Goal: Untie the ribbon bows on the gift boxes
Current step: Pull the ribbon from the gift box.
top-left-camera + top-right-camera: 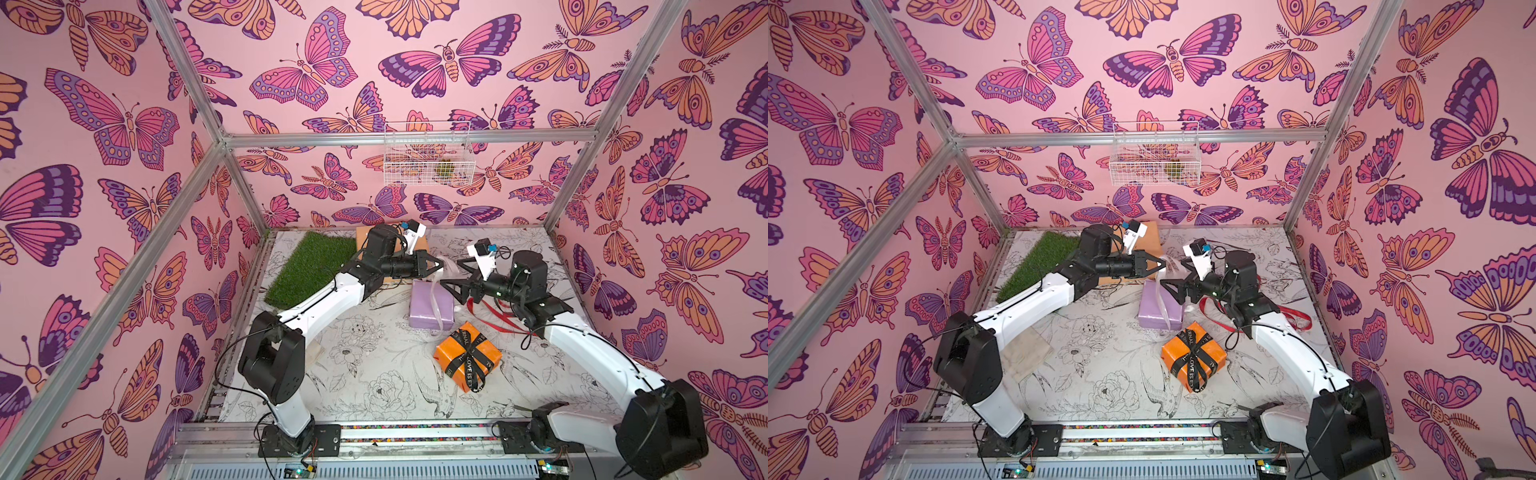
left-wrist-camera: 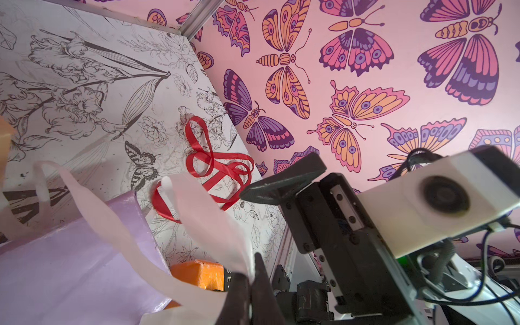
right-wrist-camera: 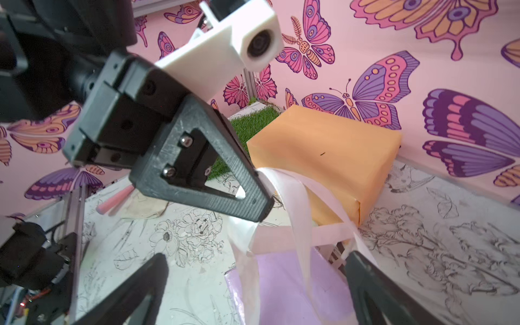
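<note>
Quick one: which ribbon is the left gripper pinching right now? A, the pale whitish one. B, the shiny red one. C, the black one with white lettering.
A: the left gripper is shut on the pale ribbon, which trails from its tip down to the lilac box. The red ribbon lies loose on the table, and the black ribbon is tied around the orange box.

We see pink walls point(image 1: 332, 62) printed with purple and orange butterflies, metal frame bars point(image 1: 374, 138), a wire basket point(image 1: 399, 174) on the back wall, and a flower-sketched worktop point(image 1: 374, 374) bearing a green turf mat point(image 1: 311, 266).
</note>
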`<state>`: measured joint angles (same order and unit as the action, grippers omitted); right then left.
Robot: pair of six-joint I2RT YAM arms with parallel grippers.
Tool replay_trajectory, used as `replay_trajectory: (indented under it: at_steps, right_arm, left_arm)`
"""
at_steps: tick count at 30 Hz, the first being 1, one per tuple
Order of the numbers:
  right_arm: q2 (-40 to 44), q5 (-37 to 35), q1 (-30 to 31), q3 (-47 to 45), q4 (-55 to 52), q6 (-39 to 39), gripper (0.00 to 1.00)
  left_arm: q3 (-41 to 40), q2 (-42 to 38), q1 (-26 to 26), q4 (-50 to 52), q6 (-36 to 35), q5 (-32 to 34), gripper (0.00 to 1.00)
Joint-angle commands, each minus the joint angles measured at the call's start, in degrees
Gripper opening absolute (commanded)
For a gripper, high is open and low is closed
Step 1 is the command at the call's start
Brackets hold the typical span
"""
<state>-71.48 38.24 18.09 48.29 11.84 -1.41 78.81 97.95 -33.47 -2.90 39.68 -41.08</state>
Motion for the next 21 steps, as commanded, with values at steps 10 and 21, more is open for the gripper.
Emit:
replay_trajectory:
  at_steps: [10,21]
  right_arm:
    - [-9.1,7.2,0.3,2.1,12.0,-7.4,0.97]
    - [-12.0,7.8,0.5,1.6,12.7,-7.2,0.41]
  left_arm:
    - [0.6,-2.2,-1.0,0.5,1.6,-3.0,0.00]
    - [1.5,-3.3,-1.0,0.5,1.7,-3.1,0.00]
